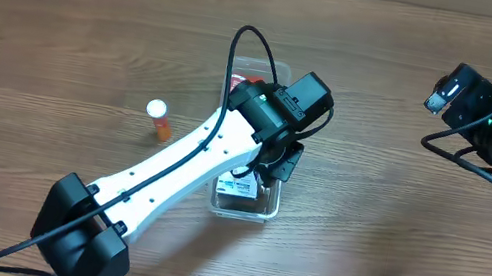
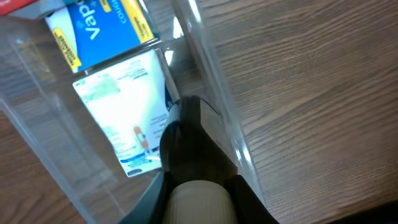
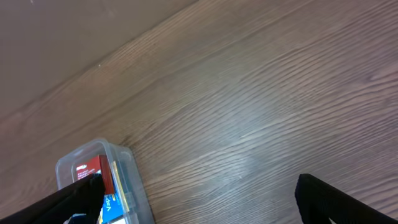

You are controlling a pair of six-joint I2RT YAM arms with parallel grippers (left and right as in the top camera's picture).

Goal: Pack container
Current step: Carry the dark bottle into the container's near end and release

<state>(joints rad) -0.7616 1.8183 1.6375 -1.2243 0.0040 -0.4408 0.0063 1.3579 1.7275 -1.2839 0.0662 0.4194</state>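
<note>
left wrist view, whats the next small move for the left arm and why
Probably lower the dark item in the left gripper into the container and let it go. The fingers still hold it above the gap between the white box and the clear wall, and that box already lies flat beside the blue box, so the held item seems next to place here. An orange bottle waits outside on the table.

Wood-grain table (image 1: 61, 34), clear container (image 1: 273, 202) mid-table, orange white-capped bottle (image 1: 161, 121) lying apart from it
</note>
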